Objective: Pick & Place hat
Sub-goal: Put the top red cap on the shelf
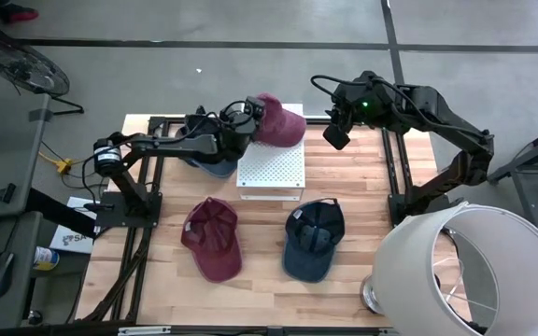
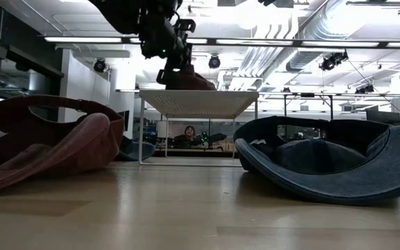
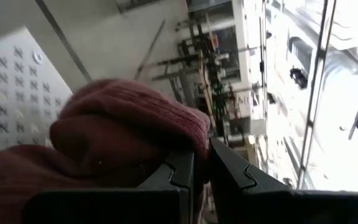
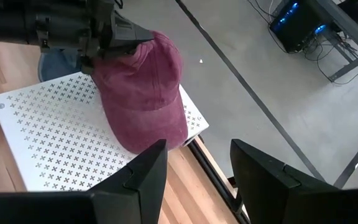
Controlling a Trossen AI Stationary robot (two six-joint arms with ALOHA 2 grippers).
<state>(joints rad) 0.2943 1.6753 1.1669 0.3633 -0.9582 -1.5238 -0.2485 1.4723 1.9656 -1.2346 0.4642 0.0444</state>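
A maroon hat [image 1: 280, 122] lies over the far right corner of a white perforated stand [image 1: 271, 168]; it also shows in the right wrist view [image 4: 143, 93] and the low view [image 2: 189, 80]. My left gripper [image 1: 247, 116] is shut on the hat's end nearest the left arm. My right gripper [image 1: 336, 132] hovers open just right of the stand, touching nothing [image 4: 197, 180]. A second maroon hat [image 1: 213, 239] and a navy hat [image 1: 313, 241] lie upside down on the table. A blue hat [image 1: 215, 167] lies under the left arm. My left gripper pinches a fold of the maroon hat's cloth [image 3: 199, 146] between its two fingers [image 3: 178, 177], at the hat's end toward the table's left [image 4: 128, 45]. The fingers come roughly level from the table's left. The hat's other end appears to rest on the stand [image 4: 148, 134].
A large white lampshade [image 1: 474, 271] stands at the near right corner of the table. Black frame rails [image 1: 392, 168] run along the table's sides. A person [image 2: 188, 132] shows in the room beyond the stand. Bare wood lies between the two upturned hats and the stand.
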